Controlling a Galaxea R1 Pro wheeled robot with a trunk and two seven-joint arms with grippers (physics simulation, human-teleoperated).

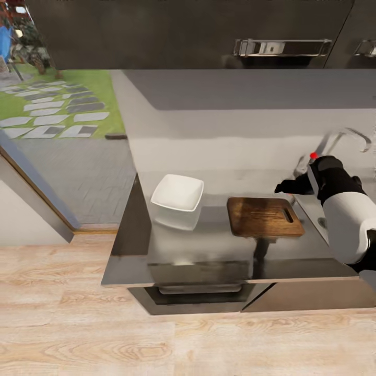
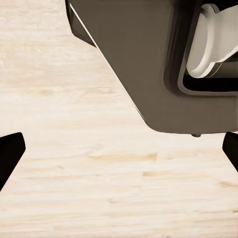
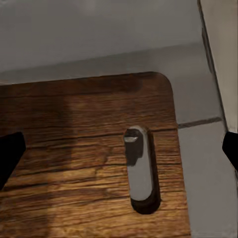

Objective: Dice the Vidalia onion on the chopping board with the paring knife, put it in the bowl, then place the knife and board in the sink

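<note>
Your right gripper (image 1: 284, 186) hovers wide open and empty at the right of the head view, just above the far right corner of the chopping board (image 1: 265, 216); its dark fingertips (image 3: 10, 153) sit at both edges of the wrist picture. The left gripper (image 2: 119, 153) is likewise spread wide, holding nothing, over the pale wood floor (image 2: 74, 163). The brown board lies flat on the countertop (image 1: 209, 250), its slot handle toward the sink (image 1: 313, 209), with the white bowl (image 1: 178, 201) to its left, apart from it.
</note>
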